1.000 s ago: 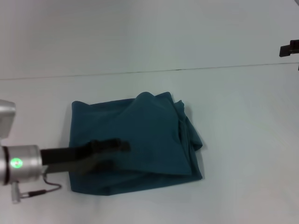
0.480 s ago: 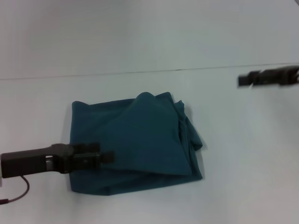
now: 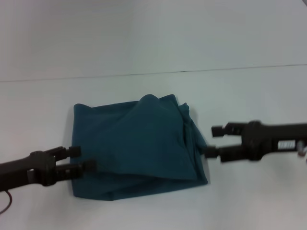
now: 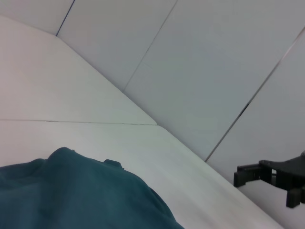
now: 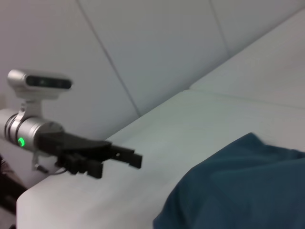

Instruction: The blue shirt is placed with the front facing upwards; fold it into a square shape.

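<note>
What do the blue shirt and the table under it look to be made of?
The blue shirt looks like soft matte knit fabric, probably cotton: it slumps in folds and wrinkles with no shine. The table looks like a hard, smooth white board, possibly laminate, with a faint even sheen; the exact material is unclear.

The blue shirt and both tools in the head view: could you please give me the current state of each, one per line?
blue shirt: folded into a rough, rumpled rectangle on the table, plain side up, right edge bunched and uneven.
left tool: open, low at the shirt's left edge, holding nothing.
right tool: open, beside the shirt's right edge, holding nothing.
</note>
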`<state>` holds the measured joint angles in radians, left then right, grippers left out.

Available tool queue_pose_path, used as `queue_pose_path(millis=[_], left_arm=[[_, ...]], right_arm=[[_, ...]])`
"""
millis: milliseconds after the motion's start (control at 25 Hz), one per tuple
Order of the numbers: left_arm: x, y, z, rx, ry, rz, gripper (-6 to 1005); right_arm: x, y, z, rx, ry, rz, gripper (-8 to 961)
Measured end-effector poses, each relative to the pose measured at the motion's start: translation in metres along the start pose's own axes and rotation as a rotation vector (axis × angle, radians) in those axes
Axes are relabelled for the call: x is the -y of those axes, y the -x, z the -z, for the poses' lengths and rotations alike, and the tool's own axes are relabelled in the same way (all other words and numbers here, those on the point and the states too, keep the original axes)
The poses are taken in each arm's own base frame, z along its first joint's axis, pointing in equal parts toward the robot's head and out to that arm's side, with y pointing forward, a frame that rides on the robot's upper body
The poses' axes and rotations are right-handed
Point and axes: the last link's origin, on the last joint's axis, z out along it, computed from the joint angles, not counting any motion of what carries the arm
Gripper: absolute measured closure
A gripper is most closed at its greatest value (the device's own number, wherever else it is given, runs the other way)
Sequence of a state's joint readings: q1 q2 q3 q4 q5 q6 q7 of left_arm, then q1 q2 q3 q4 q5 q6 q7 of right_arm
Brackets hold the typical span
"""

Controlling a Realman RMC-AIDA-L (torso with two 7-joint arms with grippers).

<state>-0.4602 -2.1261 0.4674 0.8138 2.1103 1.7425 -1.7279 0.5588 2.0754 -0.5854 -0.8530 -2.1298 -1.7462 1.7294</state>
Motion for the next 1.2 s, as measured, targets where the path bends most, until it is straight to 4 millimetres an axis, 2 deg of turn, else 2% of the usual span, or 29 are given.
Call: queue_pose_path(millis=[360, 720, 1200], left_arm=[[-0.007, 0.026, 0.000, 0.041, 0.024, -0.180, 66], [-0.017, 0.053, -0.009, 0.050, 0.085, -0.296, 66], [-0.019, 0.058, -0.018, 0.035, 0.111, -0.318, 66]], right_arm=[[-0.013, -0.044, -0.032, -0.037, 0.112, 0.070, 9], [-0.019, -0.055, -0.044, -0.041, 0.162, 0.025, 9], [-0.019, -0.071, -0.055, -0.056, 0.141, -0.033, 9]])
